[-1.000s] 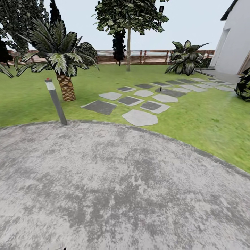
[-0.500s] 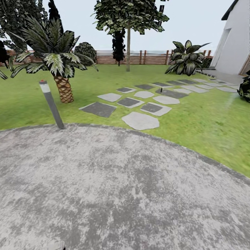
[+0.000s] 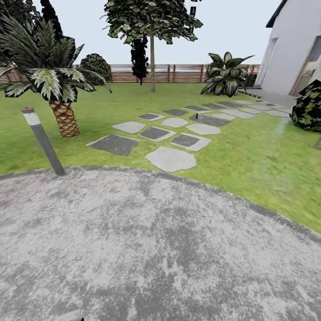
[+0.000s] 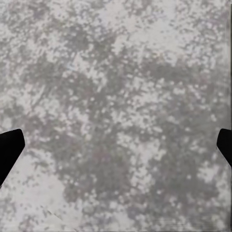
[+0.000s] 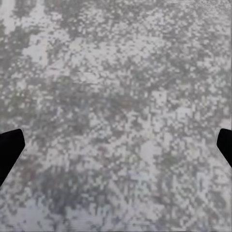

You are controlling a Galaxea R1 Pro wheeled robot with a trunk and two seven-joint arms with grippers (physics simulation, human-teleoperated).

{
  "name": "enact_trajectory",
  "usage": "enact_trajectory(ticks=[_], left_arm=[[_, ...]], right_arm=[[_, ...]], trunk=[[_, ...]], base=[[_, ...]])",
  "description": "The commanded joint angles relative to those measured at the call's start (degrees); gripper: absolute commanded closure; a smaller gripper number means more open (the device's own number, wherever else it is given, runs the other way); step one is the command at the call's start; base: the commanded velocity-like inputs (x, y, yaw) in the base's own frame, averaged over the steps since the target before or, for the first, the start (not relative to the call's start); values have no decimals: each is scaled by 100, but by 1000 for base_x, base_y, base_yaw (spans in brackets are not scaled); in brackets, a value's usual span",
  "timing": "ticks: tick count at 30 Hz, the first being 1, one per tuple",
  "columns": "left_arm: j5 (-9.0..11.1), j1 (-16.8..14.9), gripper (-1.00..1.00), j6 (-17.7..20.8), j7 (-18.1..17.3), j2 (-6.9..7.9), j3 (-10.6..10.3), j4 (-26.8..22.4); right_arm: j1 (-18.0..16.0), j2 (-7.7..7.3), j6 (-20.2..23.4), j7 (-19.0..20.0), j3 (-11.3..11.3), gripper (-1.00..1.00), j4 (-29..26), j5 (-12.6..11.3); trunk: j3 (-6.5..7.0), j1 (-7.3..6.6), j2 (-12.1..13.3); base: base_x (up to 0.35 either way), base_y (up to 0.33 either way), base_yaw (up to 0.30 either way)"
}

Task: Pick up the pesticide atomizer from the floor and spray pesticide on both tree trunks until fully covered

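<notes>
Left end effector [image 4: 116,145] spread — over mottled paving [image 4: 116,72].

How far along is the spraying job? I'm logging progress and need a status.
Nothing looks done yet. Both grippers, left and right, hang open over mottled grey paving, holding nothing. In hand: the robot is on the paving facing the lawn. Left: find and pick up the sprayer, then coat both trunks; the slim trunk by the fence shows no white specks from here.

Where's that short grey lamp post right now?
In the head view the grey lamp post leans at the left, at the edge where the gravel circle meets the lawn, just in front of the palm.
</notes>
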Motion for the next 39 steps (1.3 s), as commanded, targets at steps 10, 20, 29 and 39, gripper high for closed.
enact_trajectory(ticks=[10, 20, 29, 39], left_arm=[[55, -3, -100, -18, 4, 1, -23, 5], [46, -3, -100, -18, 4, -6, -23, 6], [46, -3, -100, -18, 4, -4, -23, 5], [44, -3, -100, -18, 4, -8, -27, 7]], right_arm=[[-3, 5, -19, 47, -50, -100, 8, 25], [-3, 5, -19, 47, -47, -100, 9, 25], [-3, 5, -19, 39, -57, -100, 3, 25], [-3, 5, -20, 38, -62, -100, 1, 25]], trunk=[[-5, 2, -1], [-5, 2, -1], [-5, 2, -1], [-5, 2, -1]], base=[[339, 0, -5], [339, 0, 0], [339, 0, 0], [339, 0, 0]])
